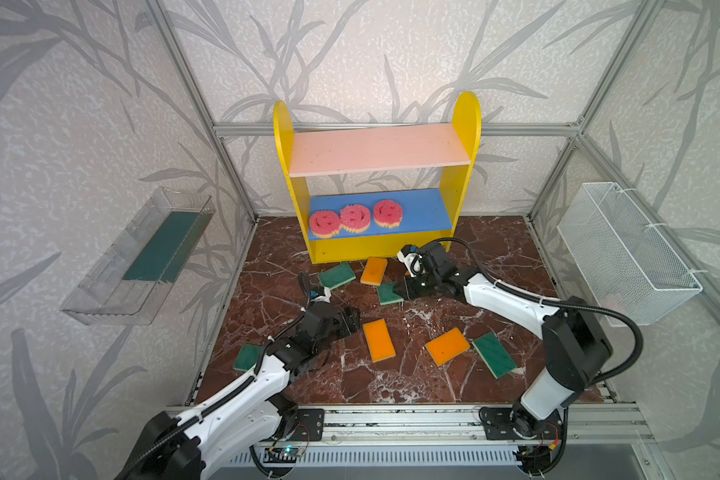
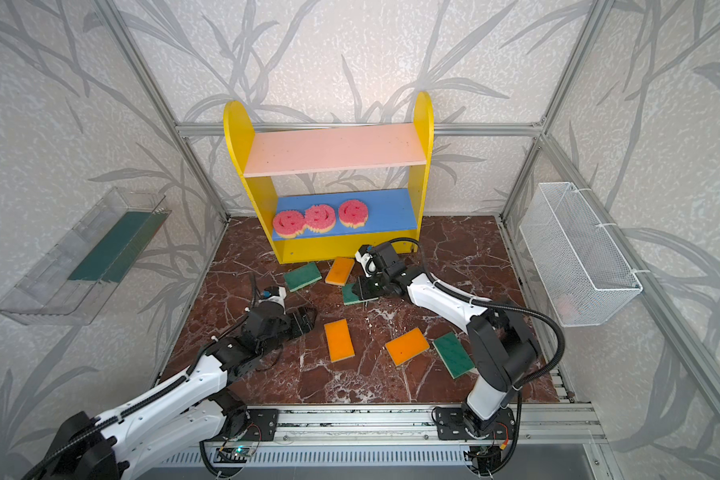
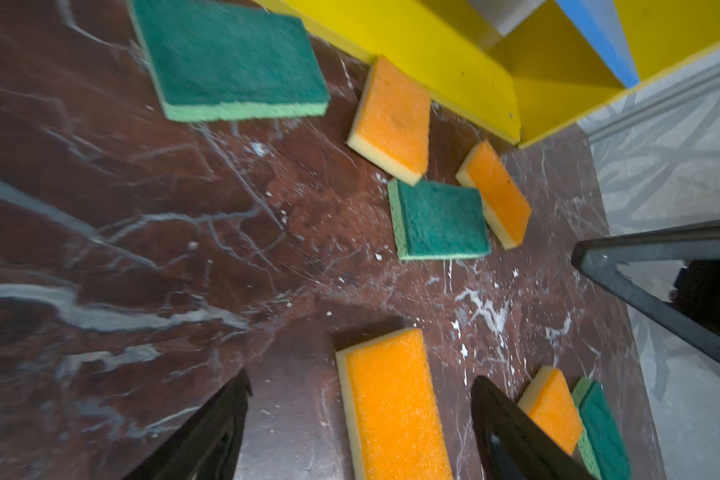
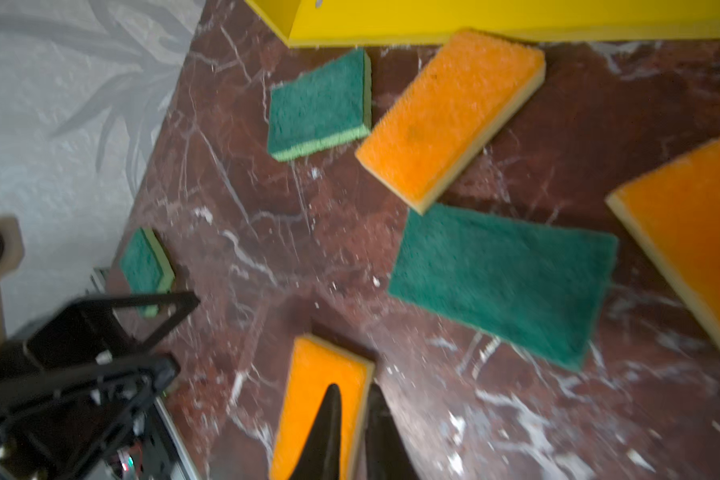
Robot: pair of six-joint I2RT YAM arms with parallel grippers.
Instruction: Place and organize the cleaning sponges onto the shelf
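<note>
Three pink sponges point(image 1: 352, 218) are lined up on the shelf's point(image 1: 460, 174) blue board point(image 1: 416, 208), left half. Four orange sponges point(image 1: 379, 340) and four green sponges point(image 1: 336, 275) are scattered on the marble table point(image 1: 350, 386) in front. Left gripper point(image 3: 360, 378) is held wide open, empty, near an orange one; right gripper point(image 4: 354, 388) is closed tight on nothing (tips beside a green one).
</note>
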